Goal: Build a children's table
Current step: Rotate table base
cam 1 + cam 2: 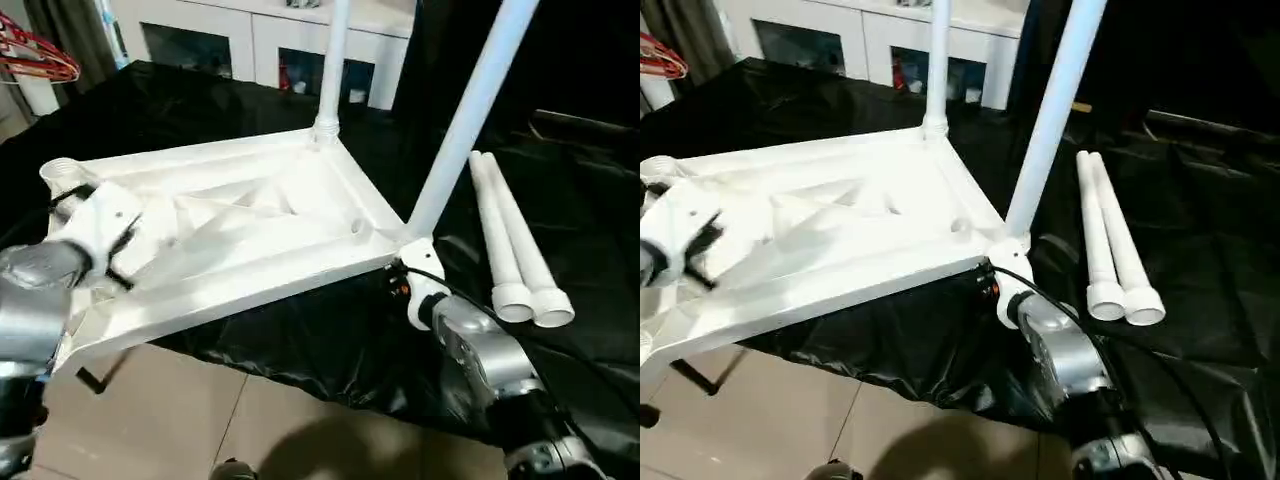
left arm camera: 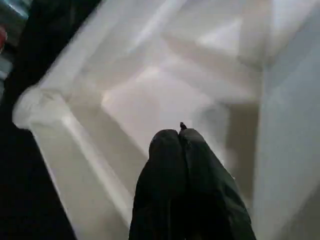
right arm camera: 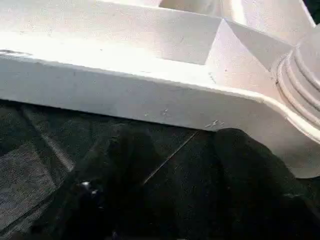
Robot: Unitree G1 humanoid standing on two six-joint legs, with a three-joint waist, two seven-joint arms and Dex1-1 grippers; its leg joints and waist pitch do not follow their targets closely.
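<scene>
The children's table top (image 1: 250,250) lies upside down on a black cloth, ribbed underside up. One white leg (image 1: 333,60) stands in its far corner socket. A second leg (image 1: 470,110) rises, tilted, from the near right corner. Two loose legs (image 1: 510,240) lie side by side to the right. My left gripper (image 2: 180,137) hovers over the ribbed underside near an empty corner socket (image 2: 37,107), fingers pressed together on nothing. My right gripper (image 3: 185,150) sits low against the rim by the near right corner socket (image 3: 300,75), its fingers (image 3: 125,175) apart over the cloth.
The black cloth (image 1: 300,330) covers the work surface, and the table top's near left corner hangs past its front edge over the tiled floor (image 1: 200,410). A white cabinet with glass doors (image 1: 260,40) stands behind. A red wire hoop (image 1: 35,50) is at far left.
</scene>
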